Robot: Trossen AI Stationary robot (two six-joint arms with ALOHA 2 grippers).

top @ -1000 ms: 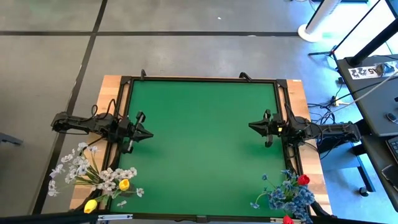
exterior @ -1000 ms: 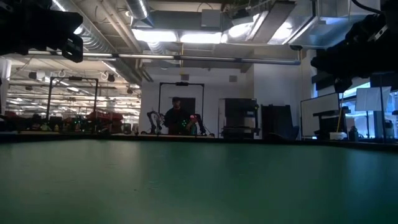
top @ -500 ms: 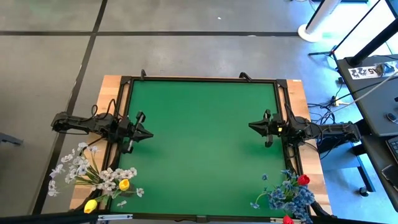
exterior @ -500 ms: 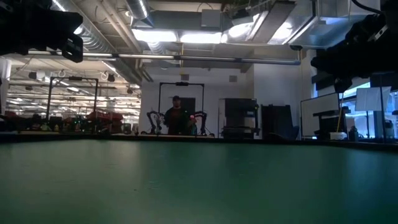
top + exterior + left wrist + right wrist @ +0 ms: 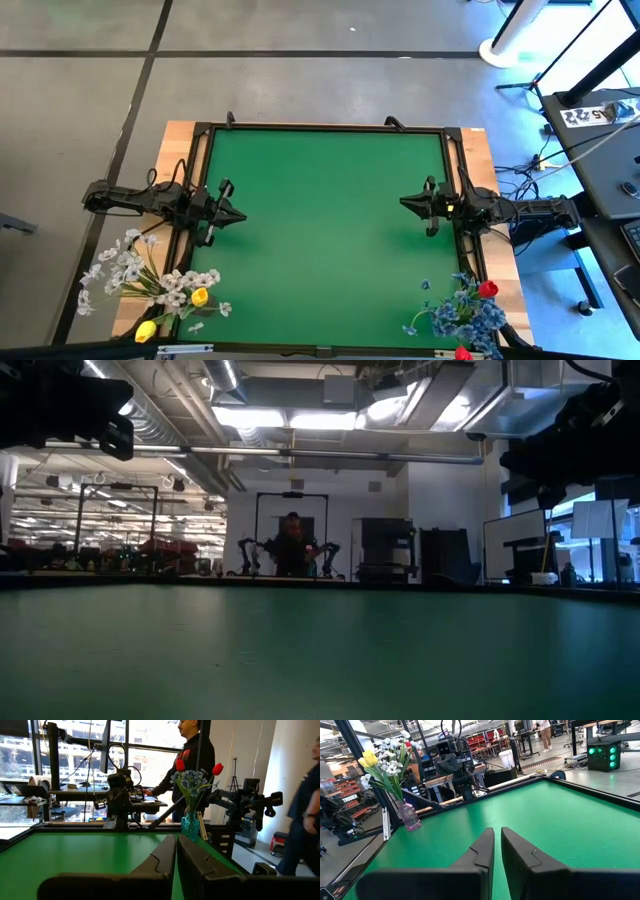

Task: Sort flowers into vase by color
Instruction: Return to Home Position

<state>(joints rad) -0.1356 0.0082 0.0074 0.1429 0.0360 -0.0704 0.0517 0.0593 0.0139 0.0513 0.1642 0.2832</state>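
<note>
My left gripper (image 5: 238,214) hovers shut over the green mat near the table's left edge, pointing right; its fingers meet in the left wrist view (image 5: 176,851). My right gripper (image 5: 406,204) hovers shut near the right edge, pointing left (image 5: 497,842). White sprays and yellow tulips (image 5: 150,285) stand with their stems in a clear pinkish vase (image 5: 410,817) at the near left corner. Blue clusters and red tulips (image 5: 468,310) stand in a teal glass vase (image 5: 190,826) at the near right corner. Neither gripper is near a flower.
The green mat (image 5: 320,230) lies between the two arms inside a black frame (image 5: 325,127) on the wooden table. Desks and cables (image 5: 590,150) stand off the table's right side. People (image 5: 192,755) show in the room beyond.
Both arms and the flowers have kept still. A person far behind the table, seen in the low view, has stepped slightly sideways.
</note>
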